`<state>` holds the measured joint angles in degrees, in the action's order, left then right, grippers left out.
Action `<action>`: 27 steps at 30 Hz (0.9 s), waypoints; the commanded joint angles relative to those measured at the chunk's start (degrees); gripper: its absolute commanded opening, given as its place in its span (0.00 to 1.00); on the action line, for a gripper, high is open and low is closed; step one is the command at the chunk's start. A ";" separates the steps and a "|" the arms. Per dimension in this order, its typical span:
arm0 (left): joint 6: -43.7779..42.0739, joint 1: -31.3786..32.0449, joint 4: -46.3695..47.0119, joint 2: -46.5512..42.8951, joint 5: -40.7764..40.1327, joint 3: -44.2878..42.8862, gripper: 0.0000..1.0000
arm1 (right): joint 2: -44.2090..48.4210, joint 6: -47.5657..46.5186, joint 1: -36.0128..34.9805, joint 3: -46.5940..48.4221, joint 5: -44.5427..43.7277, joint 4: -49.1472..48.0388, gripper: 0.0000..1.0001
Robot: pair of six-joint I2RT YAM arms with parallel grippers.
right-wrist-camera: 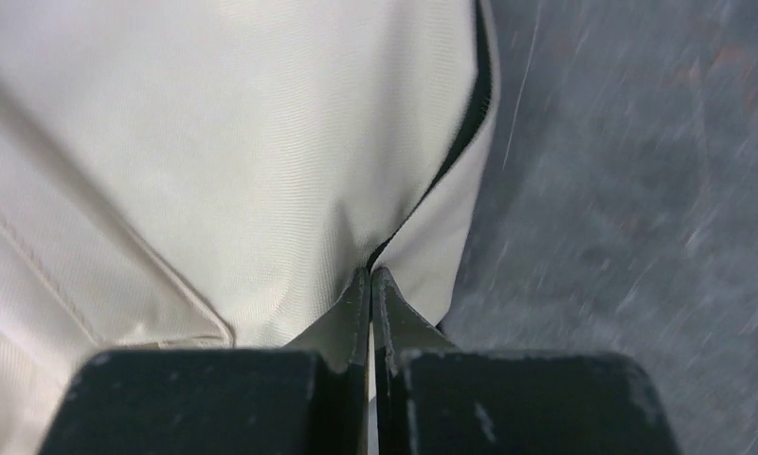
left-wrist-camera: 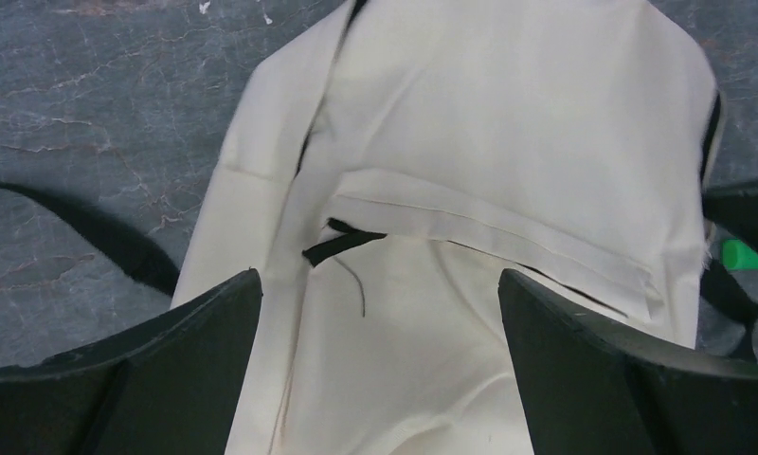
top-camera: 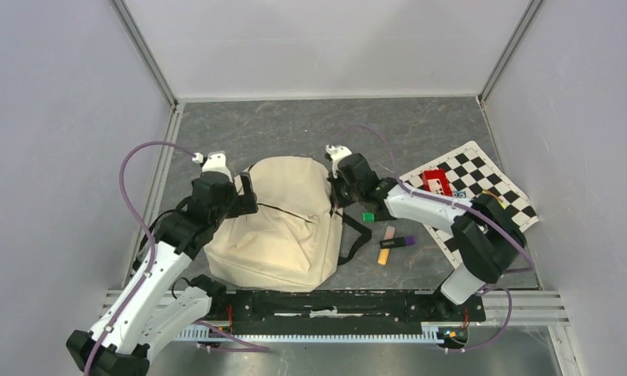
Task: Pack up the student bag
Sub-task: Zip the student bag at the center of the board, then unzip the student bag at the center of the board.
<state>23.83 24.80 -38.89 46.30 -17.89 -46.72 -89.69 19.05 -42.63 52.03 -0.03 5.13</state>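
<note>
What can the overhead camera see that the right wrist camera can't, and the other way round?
Overhead only: both arms, the left end effector, a checkered mat, a red box, a green block and markers. Right wrist only: the right end effector up close, fingertips closed against the student bag at its black zipper edge. Both: the cream bag and grey table.

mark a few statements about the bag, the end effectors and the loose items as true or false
The left end effector is open over the student bag. True.
The right end effector is wide open. False: its jaws are shut, tips at the bag's black zipper edge.
The small green item lies inside the bag. False: it lies on the table beside the bag.
A red box sits on the checkerboard sheet. True.
</note>
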 commanded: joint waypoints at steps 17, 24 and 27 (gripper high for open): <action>15.28 -0.42 -0.96 -11.72 10.28 7.86 1.00 | -19.89 -13.33 5.89 41.05 -1.33 5.67 0.60; 9.51 -4.18 3.67 -2.29 6.54 4.93 1.00 | -4.58 -7.69 3.22 25.90 3.65 3.50 0.71; 6.55 -11.27 6.41 3.53 8.95 4.39 1.00 | 0.93 -5.94 -1.79 20.50 1.15 2.15 0.71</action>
<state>35.20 20.53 -38.20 44.69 -9.19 -39.42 -96.05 9.87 -38.68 77.91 1.02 10.72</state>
